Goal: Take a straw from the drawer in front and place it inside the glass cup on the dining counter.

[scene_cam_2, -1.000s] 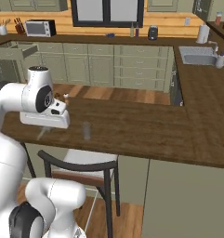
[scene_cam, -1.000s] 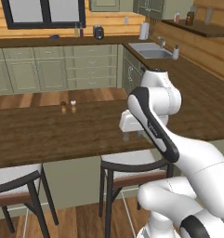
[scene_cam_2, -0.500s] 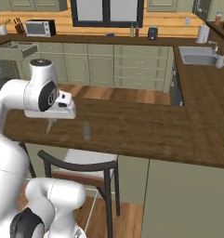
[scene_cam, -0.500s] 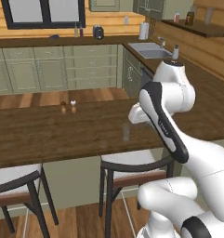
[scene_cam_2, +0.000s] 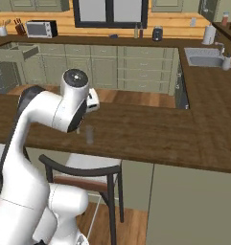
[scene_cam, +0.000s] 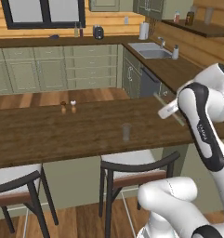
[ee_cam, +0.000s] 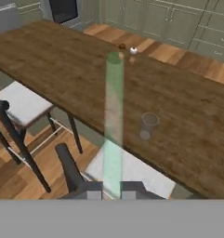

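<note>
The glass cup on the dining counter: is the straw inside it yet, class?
Not yet. The glass cup stands empty; the straw sits between the gripper's fingertips.

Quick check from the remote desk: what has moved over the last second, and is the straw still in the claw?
The white arm swung right and rose, carrying the thin pale straw, still pinched in the claw. It hangs above the dark-brown wood-plank dining counter, not yet over the small clear glass cup. The cup and the two tiny shakers stayed put; the base did not drive.
</note>
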Controlling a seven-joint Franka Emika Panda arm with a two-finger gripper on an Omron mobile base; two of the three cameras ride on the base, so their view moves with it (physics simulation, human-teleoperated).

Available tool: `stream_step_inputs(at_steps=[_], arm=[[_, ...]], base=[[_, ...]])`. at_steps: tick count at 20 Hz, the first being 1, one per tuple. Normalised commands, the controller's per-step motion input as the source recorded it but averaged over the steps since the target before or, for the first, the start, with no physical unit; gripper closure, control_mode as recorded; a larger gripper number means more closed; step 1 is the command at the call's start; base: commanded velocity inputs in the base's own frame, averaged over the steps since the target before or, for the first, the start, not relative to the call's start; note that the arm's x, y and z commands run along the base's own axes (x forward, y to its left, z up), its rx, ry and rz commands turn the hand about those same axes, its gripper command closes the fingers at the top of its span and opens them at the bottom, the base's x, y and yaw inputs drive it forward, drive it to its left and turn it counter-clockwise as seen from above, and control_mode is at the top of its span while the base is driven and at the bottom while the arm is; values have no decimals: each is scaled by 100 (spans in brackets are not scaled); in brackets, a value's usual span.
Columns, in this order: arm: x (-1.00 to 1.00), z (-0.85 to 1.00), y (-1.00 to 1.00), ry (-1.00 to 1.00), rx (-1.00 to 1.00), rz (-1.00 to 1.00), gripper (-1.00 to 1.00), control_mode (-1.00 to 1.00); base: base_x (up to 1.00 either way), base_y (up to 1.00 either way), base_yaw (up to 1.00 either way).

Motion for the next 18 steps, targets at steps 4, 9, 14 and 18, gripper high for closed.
stream_step_inputs(at_steps=[4, 9, 14, 18], arm=[[46, 0, -7, -27, 17, 46, 100, -100], [63, -1, 25, -14, 11, 45, 100, -100], [62, -2, 35, -7, 10, 40, 100, -100], [53, -3, 3, 0, 20, 25, 100, -100]], base=[[0, 0, 0], [0, 0, 0], [0, 0, 0], [0, 0, 0]])
